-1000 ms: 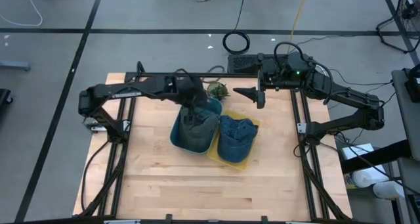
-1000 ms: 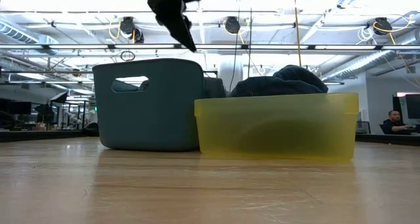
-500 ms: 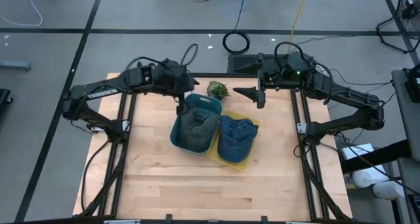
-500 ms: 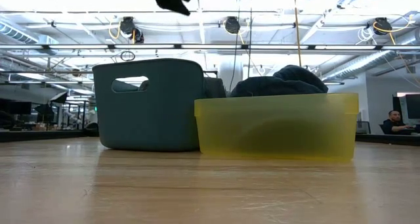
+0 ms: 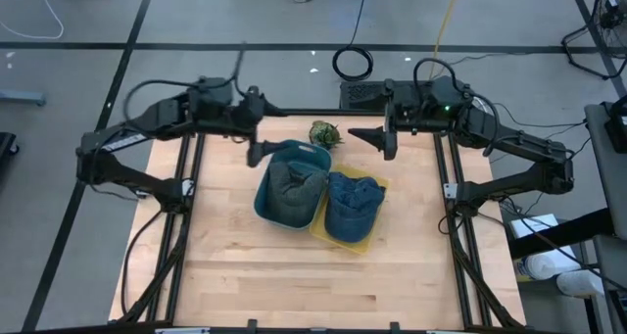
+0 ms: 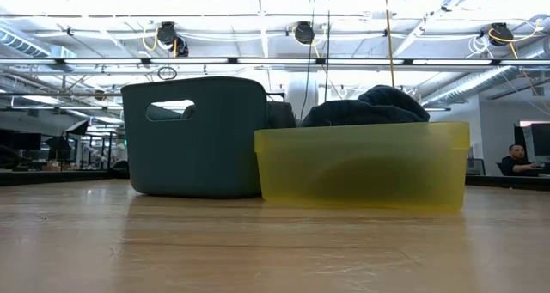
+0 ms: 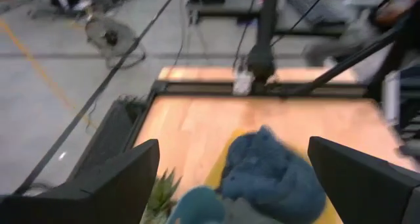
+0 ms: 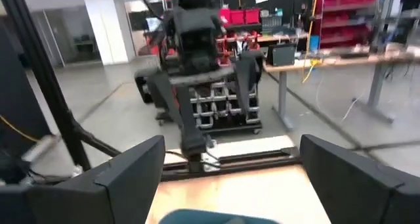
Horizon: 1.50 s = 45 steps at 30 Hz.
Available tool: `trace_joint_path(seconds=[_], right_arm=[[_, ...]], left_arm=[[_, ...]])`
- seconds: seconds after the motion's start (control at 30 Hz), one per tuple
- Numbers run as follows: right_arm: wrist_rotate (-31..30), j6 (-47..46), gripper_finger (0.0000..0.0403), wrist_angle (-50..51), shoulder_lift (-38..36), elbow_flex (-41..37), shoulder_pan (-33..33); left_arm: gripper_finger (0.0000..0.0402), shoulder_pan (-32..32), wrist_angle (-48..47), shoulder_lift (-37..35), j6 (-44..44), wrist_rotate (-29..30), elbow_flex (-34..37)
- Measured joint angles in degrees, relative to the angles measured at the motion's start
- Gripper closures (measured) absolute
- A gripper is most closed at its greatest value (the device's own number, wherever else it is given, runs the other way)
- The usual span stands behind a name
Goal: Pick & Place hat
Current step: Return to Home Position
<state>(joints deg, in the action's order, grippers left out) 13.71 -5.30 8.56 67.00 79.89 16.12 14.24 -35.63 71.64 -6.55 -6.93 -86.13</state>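
While your empty left gripper (image 5: 257, 150) hangs spread at the blue bin's (image 6: 191, 147) ten o'clock, right gripper (image 5: 382, 143) spread at two, a low swing could knock the bin.

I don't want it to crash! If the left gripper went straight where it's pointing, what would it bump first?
Probably the blue bin with the dark cap inside. The left gripper, open, points down toward it from beside its corner. Depth is unclear, so that's a guess.
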Motion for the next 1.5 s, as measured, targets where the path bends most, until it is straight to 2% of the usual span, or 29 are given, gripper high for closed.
trace_joint_path(seconds=[0.1,0.17,0.23,0.5,0.83,1.03,1.23,1.5], right_arm=[[0.0,-2.0,0.0062,4.2,-1.2,0.0,0.0],[-0.1,1.2,0.0062,9.6,-2.6,-0.1,0.0],[0.0,3.5,0.0062,10.9,-4.5,-1.9,-0.1],[0.0,-1.5,0.0062,-0.6,-16.8,-17.9,-0.9],[-0.2,-7.6,0.0062,-11.9,-32.6,-39.0,-0.8],[-0.3,-11.2,0.0062,-15.0,-40.1,-49.1,-0.8],[-0.9,-13.3,0.0061,-20.2,-45.8,-58.3,-0.8],[-9.4,-13.5,0.006,-22.1,-51.5,-65.2,-0.9]], left_arm=[[0.0005,0.2,-0.6,-3.5,1.2,-1.8,0.7],[0.0005,0.4,-0.8,-6.7,1.7,-1.8,2.3],[0.0005,0.4,-0.8,-10.3,2.7,-1.5,4.8],[0.0005,0.3,3.9,-26.5,5.8,-0.1,18.4],[0.0005,0.3,7.5,-39.7,6.6,-0.2,31.8],[0.0005,0.2,19.9,-47.7,12.9,-1.1,47.1],[0.0004,-0.6,32.0,-53.4,15.3,-4.0,59.7],[0.0005,-1.3,38.1,-61.5,18.8,-3.0,70.5]])
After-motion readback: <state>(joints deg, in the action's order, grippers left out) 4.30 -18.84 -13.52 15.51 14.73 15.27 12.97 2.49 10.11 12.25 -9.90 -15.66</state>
